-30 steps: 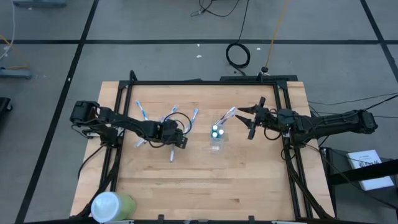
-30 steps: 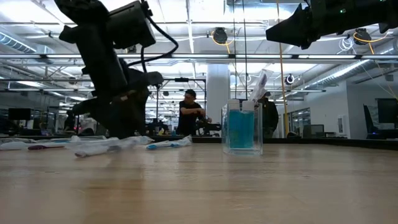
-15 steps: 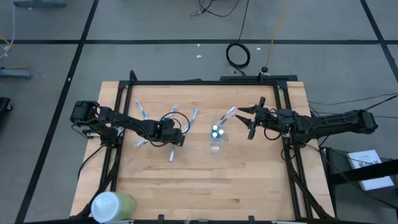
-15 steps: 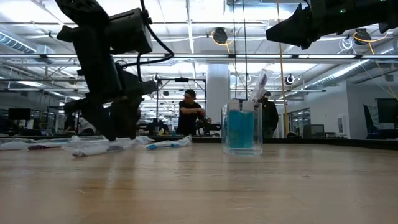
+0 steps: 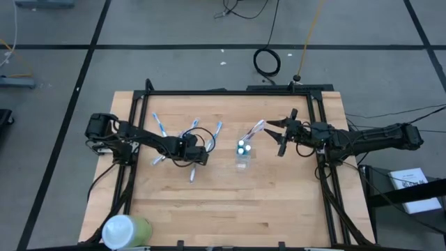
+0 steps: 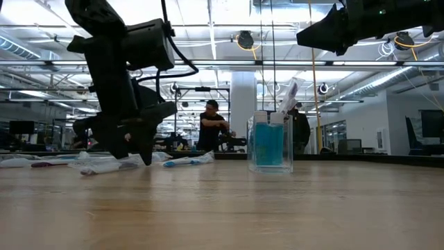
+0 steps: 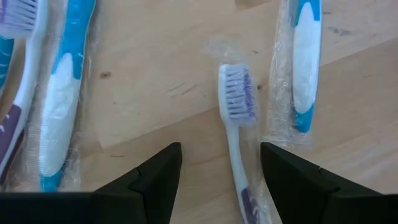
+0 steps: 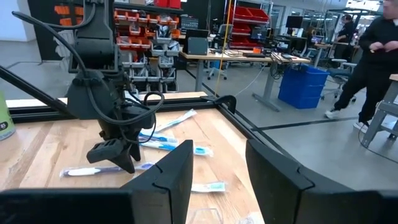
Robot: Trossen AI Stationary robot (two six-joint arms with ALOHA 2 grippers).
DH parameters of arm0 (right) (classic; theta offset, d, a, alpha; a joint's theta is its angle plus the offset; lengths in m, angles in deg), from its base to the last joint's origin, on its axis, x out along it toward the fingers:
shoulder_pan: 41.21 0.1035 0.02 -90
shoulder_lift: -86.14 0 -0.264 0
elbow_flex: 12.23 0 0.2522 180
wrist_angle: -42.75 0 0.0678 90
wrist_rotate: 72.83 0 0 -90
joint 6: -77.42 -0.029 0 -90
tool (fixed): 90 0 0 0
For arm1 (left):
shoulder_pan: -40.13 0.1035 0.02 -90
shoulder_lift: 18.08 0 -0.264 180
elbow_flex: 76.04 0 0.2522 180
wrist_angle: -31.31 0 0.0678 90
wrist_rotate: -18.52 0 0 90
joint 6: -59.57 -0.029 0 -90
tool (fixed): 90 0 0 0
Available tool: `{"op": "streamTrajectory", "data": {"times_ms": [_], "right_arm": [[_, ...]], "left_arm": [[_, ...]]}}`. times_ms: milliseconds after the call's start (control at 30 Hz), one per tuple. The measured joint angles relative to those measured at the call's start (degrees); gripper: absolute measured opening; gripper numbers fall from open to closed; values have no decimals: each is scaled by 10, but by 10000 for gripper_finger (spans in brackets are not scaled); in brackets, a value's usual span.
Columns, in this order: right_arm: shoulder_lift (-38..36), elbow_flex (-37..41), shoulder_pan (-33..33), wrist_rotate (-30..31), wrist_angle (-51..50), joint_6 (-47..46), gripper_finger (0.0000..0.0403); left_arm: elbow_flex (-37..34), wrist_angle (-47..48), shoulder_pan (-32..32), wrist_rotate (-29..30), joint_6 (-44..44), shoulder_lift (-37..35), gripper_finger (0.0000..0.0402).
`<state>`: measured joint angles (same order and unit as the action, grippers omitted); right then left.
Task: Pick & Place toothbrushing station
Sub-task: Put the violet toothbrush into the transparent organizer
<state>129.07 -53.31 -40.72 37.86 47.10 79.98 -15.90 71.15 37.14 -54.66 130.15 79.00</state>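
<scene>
The left gripper (image 5: 202,157) hangs low over the wooden table (image 5: 279,202) with its fingers (image 7: 155,180) spread apart and empty, straddling a wrapped white toothbrush with purple bristles (image 7: 236,124). Blue-and-white toothbrushes (image 7: 59,106) in clear wrappers lie flat just beside it on either side. The right gripper (image 5: 277,136) hovers raised, its fingers (image 8: 168,180) likewise parted and empty, near the small clear plastic cup (image 5: 242,155), which stands upright holding white-capped tubes (image 6: 269,142) and one leaning brush (image 5: 254,130).
</scene>
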Motion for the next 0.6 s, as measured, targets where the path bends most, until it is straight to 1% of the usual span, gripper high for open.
{"op": "streamTrajectory", "data": {"times_ms": [67, 133, 233, 400, 500, 533, 600], "right_arm": [[0, 0, 0, 0, 0, 0, 139], [0, 0, 0, 1, 0, 0, 139], [0, 0, 0, 1, 0, 0, 139], [0, 0, 0, 1, 0, -4, 139], [0, 0, 0, 2, 0, -4, 139], [0, 0, 0, 2, 0, -4, 139], [0, 0, 0, 2, 0, -4, 139]], "left_arm": [[0, 1, 0, -3, -4, -8, 225], [-1, 5, 1, -6, -9, -13, 211], [-2, 13, 1, -7, -13, -17, 167], [-2, 21, 1, -5, -17, -17, 71], [-2, 16, 1, -6, -33, -17, 20], [-2, 16, 1, -7, -40, -17, 13], [-2, 18, 2, -10, -64, -25, 14]]}}
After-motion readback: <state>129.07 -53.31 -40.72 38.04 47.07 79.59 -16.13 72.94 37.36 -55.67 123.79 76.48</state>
